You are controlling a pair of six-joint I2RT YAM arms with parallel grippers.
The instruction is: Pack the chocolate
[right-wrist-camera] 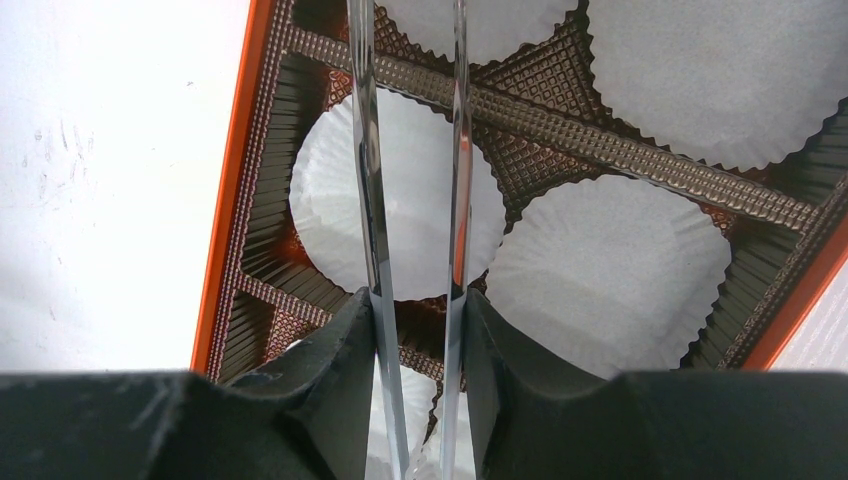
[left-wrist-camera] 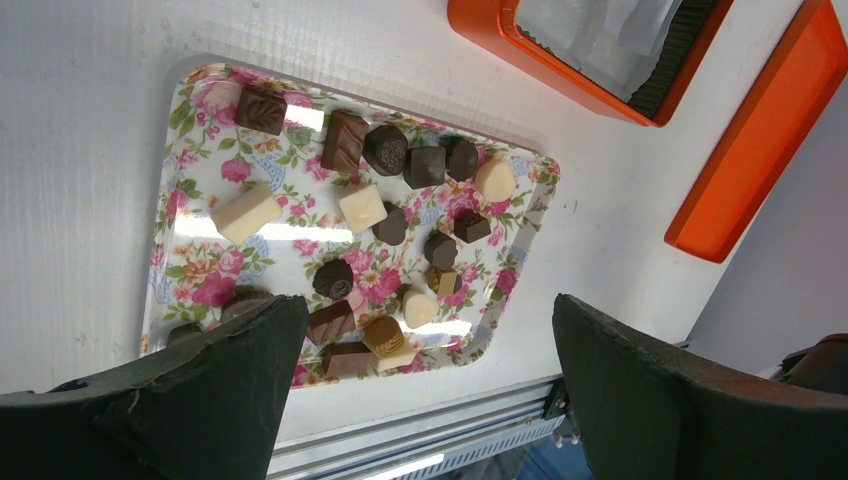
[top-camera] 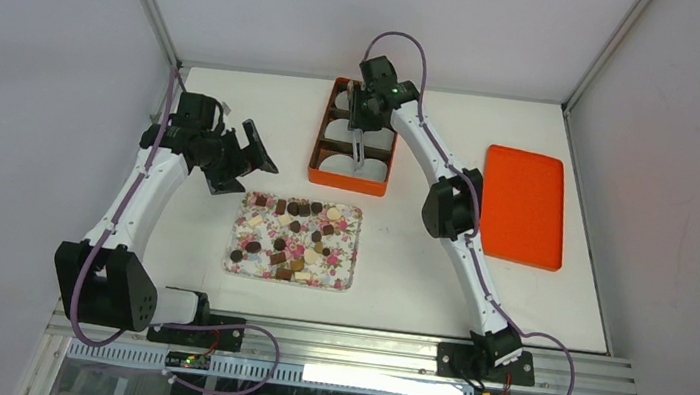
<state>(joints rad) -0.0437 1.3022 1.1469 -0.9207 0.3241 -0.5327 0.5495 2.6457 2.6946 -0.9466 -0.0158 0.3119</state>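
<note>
Several dark, light brown and cream chocolates point(top-camera: 291, 236) lie on a floral tray point(top-camera: 352, 248) at the table's middle; they show large in the left wrist view point(left-wrist-camera: 385, 150). My left gripper point(top-camera: 248, 160) hangs open and empty above the table, left of and behind the tray point(left-wrist-camera: 175, 150); its jaws point(left-wrist-camera: 428, 305) stand wide apart. My right gripper point(top-camera: 366, 119) is shut on metal tongs point(top-camera: 359, 148) over the orange box point(top-camera: 319, 133). In the right wrist view the tongs point(right-wrist-camera: 365, 180) point down over a white paper cup point(right-wrist-camera: 610, 270); their tips are out of view.
The orange box point(right-wrist-camera: 225, 230) has a brown ribbed insert holding several white paper cups that look empty. An orange lid point(top-camera: 523, 206) lies flat at the right of the table, also in the left wrist view point(left-wrist-camera: 760, 130). The aluminium rail runs along the near edge.
</note>
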